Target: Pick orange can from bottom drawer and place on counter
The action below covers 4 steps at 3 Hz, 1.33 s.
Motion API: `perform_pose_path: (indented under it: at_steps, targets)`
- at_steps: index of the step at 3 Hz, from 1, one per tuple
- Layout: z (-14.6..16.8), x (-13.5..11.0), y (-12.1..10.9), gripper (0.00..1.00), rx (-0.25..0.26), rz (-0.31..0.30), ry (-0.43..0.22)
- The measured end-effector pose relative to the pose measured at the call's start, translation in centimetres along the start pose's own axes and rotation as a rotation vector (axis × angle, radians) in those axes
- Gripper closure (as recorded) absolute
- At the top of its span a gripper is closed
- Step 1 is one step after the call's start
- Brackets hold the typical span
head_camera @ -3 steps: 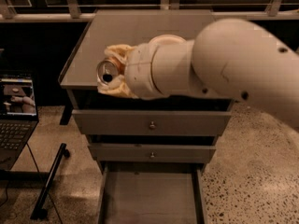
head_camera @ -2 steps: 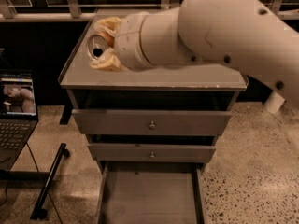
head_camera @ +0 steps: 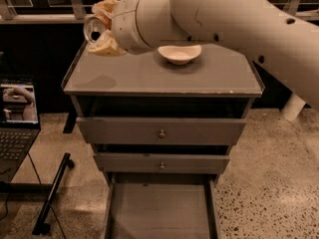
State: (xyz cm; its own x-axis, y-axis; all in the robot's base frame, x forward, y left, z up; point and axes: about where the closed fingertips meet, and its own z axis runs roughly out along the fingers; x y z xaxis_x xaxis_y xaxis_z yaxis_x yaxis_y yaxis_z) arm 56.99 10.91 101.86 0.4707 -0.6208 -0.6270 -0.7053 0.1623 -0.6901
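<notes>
The end effector [head_camera: 99,28] is clamped around the orange can [head_camera: 92,29], above a rear corner of the counter [head_camera: 149,76].

The gripper [head_camera: 99,28], above the counter's [head_camera: 149,76] left rear corner, clasps the orange can [head_camera: 92,30]; its fingers [head_camera: 104,47] hide the can body. The arm [head_camera: 239,19] covers the counter's rear edge. The bottom drawer's [head_camera: 159,208] front is cut off below.
</notes>
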Motion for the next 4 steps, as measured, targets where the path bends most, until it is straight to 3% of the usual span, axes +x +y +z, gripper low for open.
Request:
perform_pose_path:
  at_steps: [2, 4]
  targets:
    - [0.8, 1.7, -1.2, 1.0, 0.035, -0.006, -0.011]
    - [5.7, 5.3, -6.6, 1.0, 0.012, 0.039, -0.214]
